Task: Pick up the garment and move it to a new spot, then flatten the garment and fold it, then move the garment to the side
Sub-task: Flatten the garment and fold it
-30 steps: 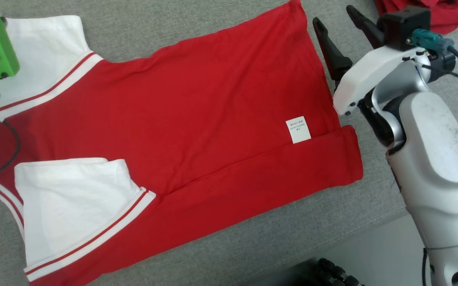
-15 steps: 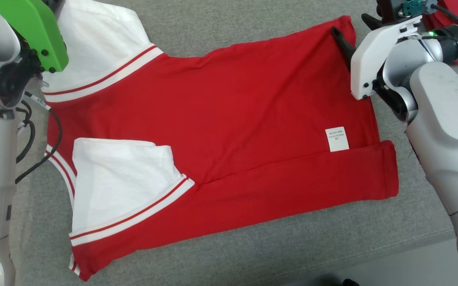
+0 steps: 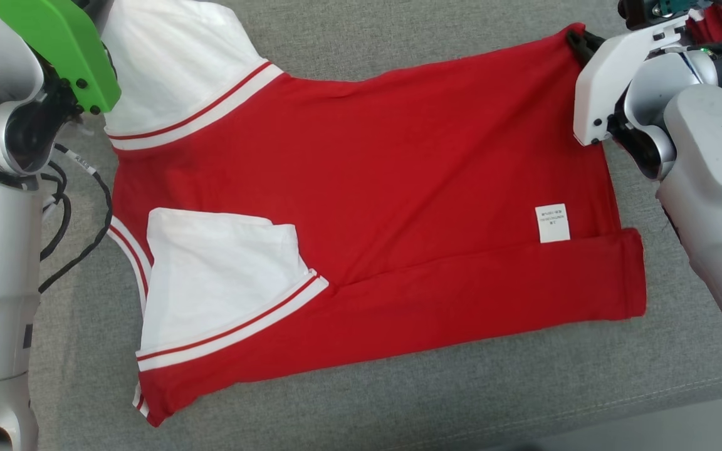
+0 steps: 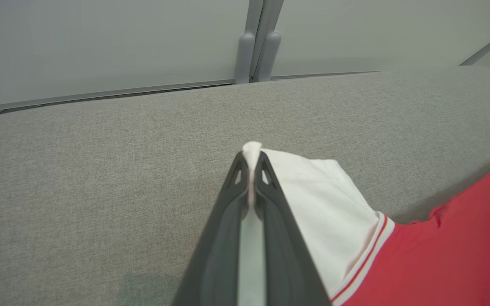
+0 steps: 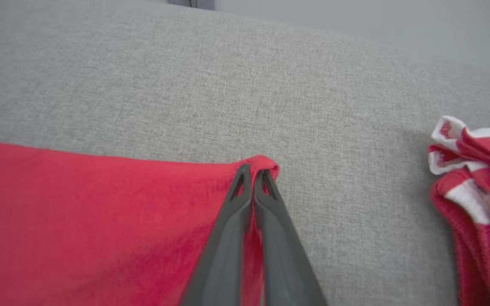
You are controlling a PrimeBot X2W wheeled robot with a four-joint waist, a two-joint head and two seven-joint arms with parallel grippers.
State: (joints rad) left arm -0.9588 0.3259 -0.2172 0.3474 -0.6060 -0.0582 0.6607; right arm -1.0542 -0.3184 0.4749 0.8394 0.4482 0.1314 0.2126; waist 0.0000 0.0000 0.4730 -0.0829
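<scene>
Table: a wide table covered in grey woven fabric carries everything.
Garment: a red knit short-sleeved garment with white sleeves and red-and-white striped trim lies flat across the middle of the table, collar end toward the left edge and hem toward the right edge. Its near long side is already folded over.
Handling: probably light, limp and stretchy. It will likely sag between two held points and drag on the rough fabric, so lift it rather than slide it.
Where to hold: the two far corners look best, taken through all the layers.
Spare clothes: a heap of red-and-white clothes sits at the far right corner, near the hem but apart from it. A wide swing of the right arm could catch it.
Near sleeve: the white near sleeve is folded in on top of the body and may slip out when the cloth is lifted.
Left gripper: the left gripper is pressed together on the tip of the white far sleeve, with a tuft of cloth showing between the fingers.
Right gripper: the right gripper is pinching the far hem corner, which curls over the fingertips.
Cable: a loose black cable hangs from the left arm, just beside the collar end, and might snag it.
Label: a small white label lies near the hem.
</scene>
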